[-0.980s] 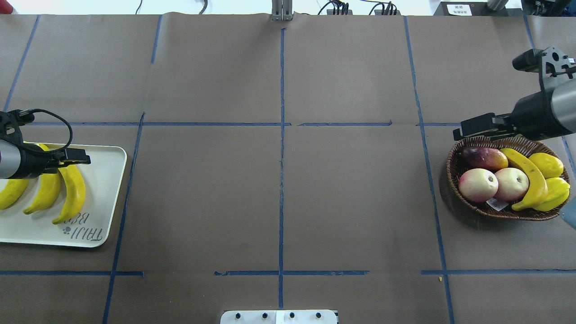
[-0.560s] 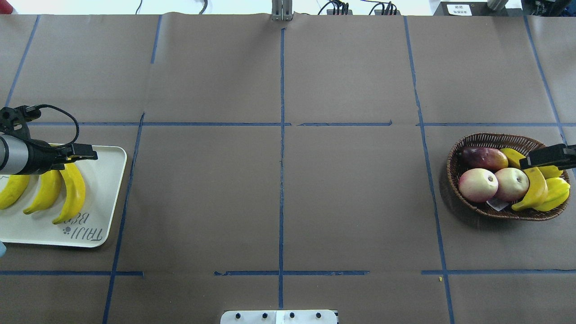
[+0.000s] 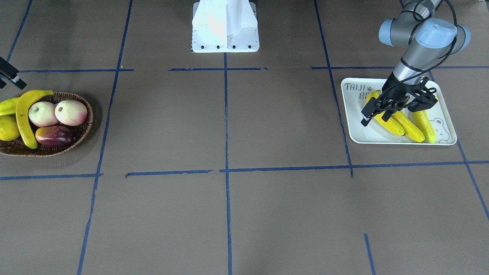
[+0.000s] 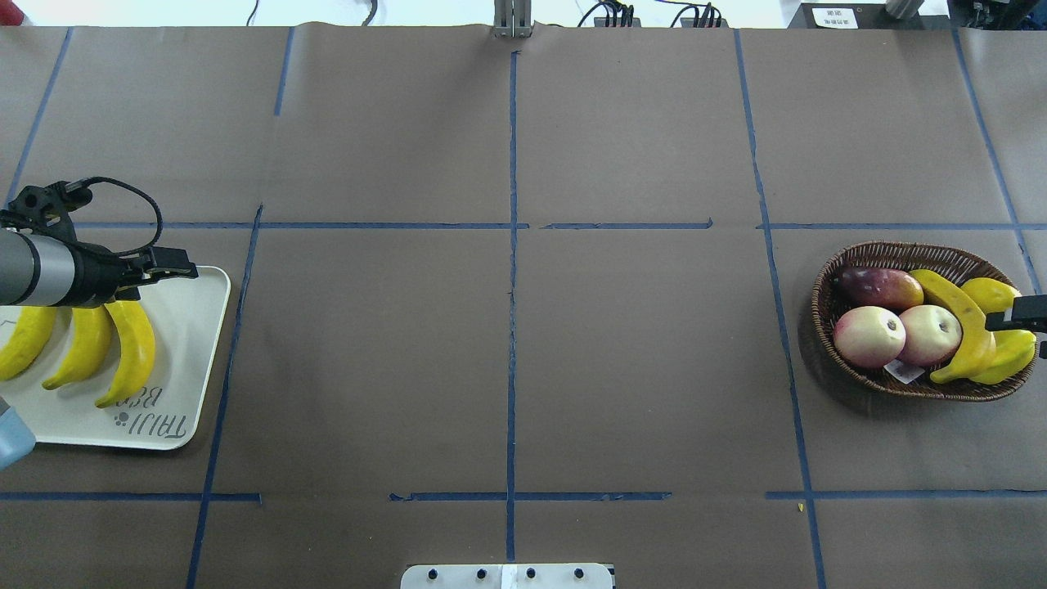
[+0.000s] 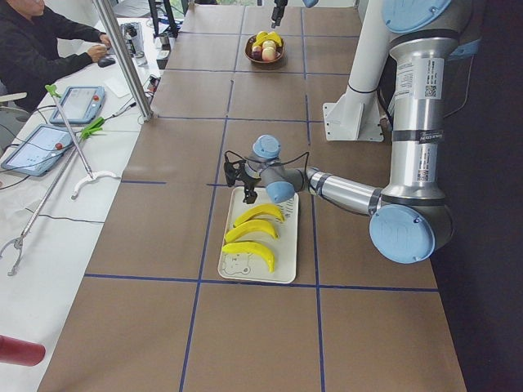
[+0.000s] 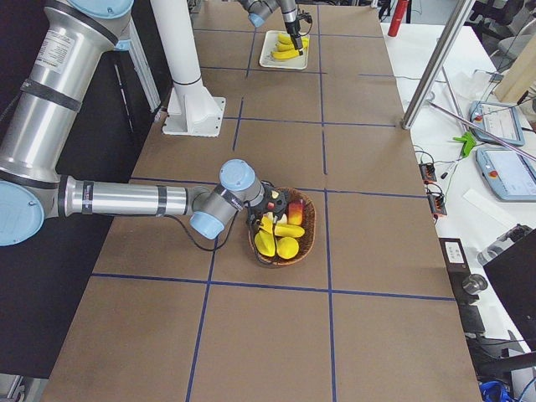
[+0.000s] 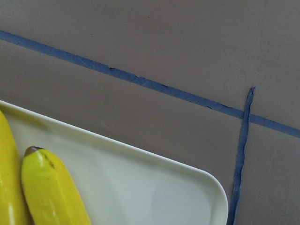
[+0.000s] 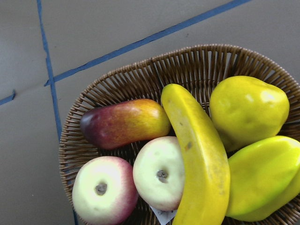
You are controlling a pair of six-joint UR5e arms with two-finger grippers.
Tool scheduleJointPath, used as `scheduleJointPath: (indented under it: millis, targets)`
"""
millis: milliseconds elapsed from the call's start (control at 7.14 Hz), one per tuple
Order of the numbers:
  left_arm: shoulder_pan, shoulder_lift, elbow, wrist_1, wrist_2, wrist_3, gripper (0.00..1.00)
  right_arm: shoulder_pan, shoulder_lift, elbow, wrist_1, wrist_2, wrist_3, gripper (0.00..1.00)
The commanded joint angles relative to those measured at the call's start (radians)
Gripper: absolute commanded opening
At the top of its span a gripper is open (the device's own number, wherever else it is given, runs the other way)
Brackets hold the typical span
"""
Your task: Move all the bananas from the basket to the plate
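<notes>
Three bananas lie side by side on the plate. Their upper ends sit beneath the left gripper, which hangs above them with its tip over the plate's corner. Nothing shows in that gripper. Its fingers are fully parted, though from above they read as one dark bar, and its own wrist camera does not show them.

The fourth banana lies in the basket, directly below the right gripper, whose tip hangs over the banana's outer side. Only that tip shows at the picture's edge, but the gripper is fully open, and nothing is seen in it.

Under the same gripper, a yellow pear-shaped fruit and a ridged yellow-green star fruit touch the banana on one side. Two pale, pink-blushed round fruits and a red-purple mango lie on the other.

The two grippers are well apart, at opposite ends of the brown paper table, which is crossed by blue tape lines.
</notes>
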Motion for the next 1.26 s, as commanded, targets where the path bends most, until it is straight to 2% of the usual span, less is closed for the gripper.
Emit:
scheduleJointPath:
  millis: [0,280,560,700,840,980,1120]
  targets:
    - [0.001,-0.025,0.030,-0.001,0.000,-0.005,1.00,-0.036,0.002,-0.040,0.019,-0.009,0.036,1.00]
    - [0.001,-0.027,0.030,0.000,0.000,-0.005,1.00,-0.123,0.024,-0.070,0.014,-0.068,0.036,1.00]
    - [0.001,-0.025,0.032,-0.001,0.000,-0.004,1.00,-0.128,0.041,-0.099,0.014,-0.066,0.036,0.98]
    - [0.001,-0.025,0.031,-0.001,-0.001,-0.004,1.00,-0.126,0.044,-0.101,0.015,-0.062,0.036,0.53]
    - [0.001,-0.025,0.032,-0.001,0.000,-0.004,1.00,-0.128,0.048,-0.104,0.015,-0.043,0.033,0.20]
    - [0.001,-0.025,0.032,-0.001,0.000,-0.002,1.00,-0.126,0.055,-0.101,0.015,-0.025,0.033,0.03]
    - [0.001,-0.025,0.032,0.000,0.000,-0.002,1.00,-0.113,0.056,-0.095,0.022,0.018,0.027,0.02]
